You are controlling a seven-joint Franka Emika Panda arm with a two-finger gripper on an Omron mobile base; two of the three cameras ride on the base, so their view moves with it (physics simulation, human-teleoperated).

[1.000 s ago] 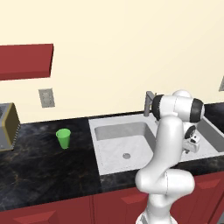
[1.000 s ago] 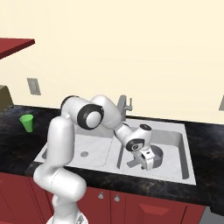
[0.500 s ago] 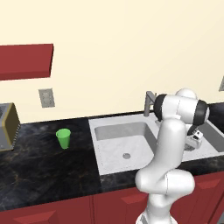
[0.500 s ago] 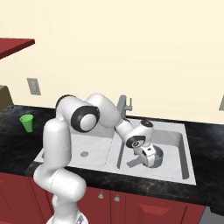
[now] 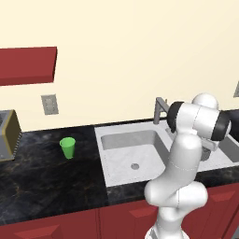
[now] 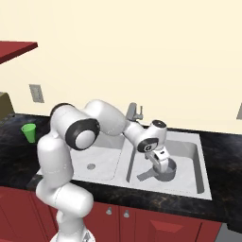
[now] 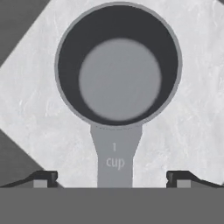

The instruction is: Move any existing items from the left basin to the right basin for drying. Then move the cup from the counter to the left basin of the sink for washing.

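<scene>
The grey measuring cup (image 7: 119, 65) lies flat on the floor of the right basin (image 6: 189, 163), its stubby handle (image 7: 114, 157) marked "1 cup" pointing toward my hand. My gripper (image 7: 112, 177) hovers just above the handle, open, its fingertips (image 7: 43, 177) well clear on either side. From the right base view the gripper (image 6: 159, 160) hangs over the measuring cup (image 6: 163, 172). The left basin (image 5: 133, 149) holds nothing but its round drain. On the black counter (image 5: 42, 172), left of the sink, stands the green cup (image 5: 68, 147), which is also far left in the right base view (image 6: 29, 133).
The grey faucet (image 5: 160, 109) rises at the sink's back edge, close behind my arm. A boxy appliance (image 5: 7, 135) sits at the counter's far left. A wall outlet (image 5: 49, 103) and a red shelf (image 5: 28, 63) are above the counter.
The hand has drifted slightly right over the right basin. The measuring cup now rests on the basin floor, and the fingers stand apart from its handle.
</scene>
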